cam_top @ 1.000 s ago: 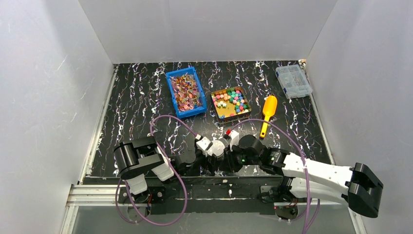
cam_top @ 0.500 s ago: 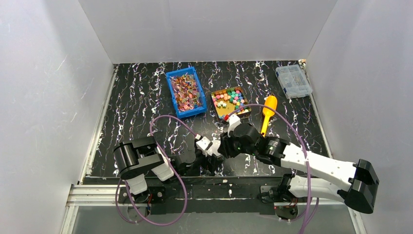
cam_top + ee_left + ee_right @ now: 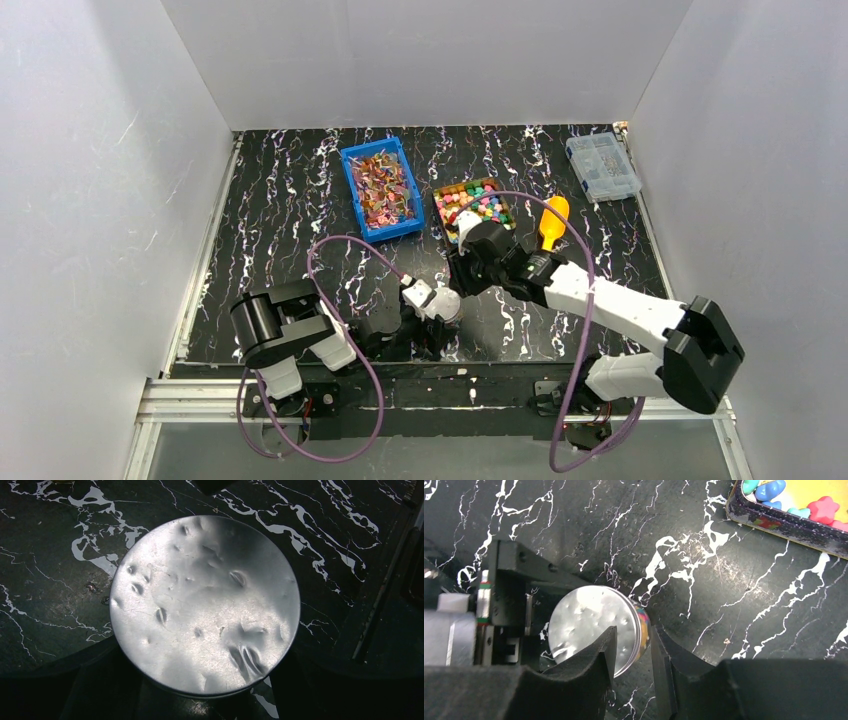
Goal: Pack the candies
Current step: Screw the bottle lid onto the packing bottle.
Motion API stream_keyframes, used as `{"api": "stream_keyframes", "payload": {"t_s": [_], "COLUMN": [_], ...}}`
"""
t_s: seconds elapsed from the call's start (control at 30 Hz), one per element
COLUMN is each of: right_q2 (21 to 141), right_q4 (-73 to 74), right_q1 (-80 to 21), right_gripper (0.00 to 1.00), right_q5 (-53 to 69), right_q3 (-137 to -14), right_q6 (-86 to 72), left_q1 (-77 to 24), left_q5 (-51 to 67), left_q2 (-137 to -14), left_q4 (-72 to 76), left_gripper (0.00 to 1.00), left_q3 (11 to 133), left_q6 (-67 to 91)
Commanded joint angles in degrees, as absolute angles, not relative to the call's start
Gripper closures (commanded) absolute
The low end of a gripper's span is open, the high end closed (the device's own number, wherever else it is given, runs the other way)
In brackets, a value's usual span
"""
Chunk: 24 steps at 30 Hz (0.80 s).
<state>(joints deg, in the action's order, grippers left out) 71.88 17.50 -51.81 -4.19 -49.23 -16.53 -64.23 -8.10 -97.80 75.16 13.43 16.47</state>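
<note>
The candies are small bright chunks in a dark tray, whose corner shows in the right wrist view with a few candies. A round tin with a dented silver lid and a colourful side stands near the front edge. My left gripper is closed on the tin, one dark finger on each flank. My right gripper hangs above the tin's far edge, between tin and tray, jaws a little apart and holding nothing.
A blue bin of foil-wrapped sweets stands left of the tray. An orange scoop lies to the tray's right, partly behind my right arm. A clear lidded box sits at the back right corner.
My right gripper has lifted off the tin and drawn back toward the candy tray, its jaws parting a little. The left gripper and the tin have stayed put.
</note>
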Motion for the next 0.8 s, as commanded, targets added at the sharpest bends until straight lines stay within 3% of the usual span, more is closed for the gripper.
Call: {"api": "stream_keyframes", "payload": {"t_s": [0.0, 0.77], "right_q2": [75.8, 81.6], "right_q4": [13.2, 5.1], "right_q1": [-49.3, -45.4], "right_gripper": [0.61, 0.69], "right_q5": [2.3, 13.6], "right_q3": [-52.3, -46.5], "right_q6": [-14.1, -16.3], "left_q1": [-64.1, -64.0], "left_q5": [-6.9, -5.6], "left_q2": [-97.2, -94.6], "left_q4": [67.4, 65.2], "left_gripper": [0.68, 0.70], "left_q3": [11.3, 11.6], "left_q6": [16.9, 15.1]}}
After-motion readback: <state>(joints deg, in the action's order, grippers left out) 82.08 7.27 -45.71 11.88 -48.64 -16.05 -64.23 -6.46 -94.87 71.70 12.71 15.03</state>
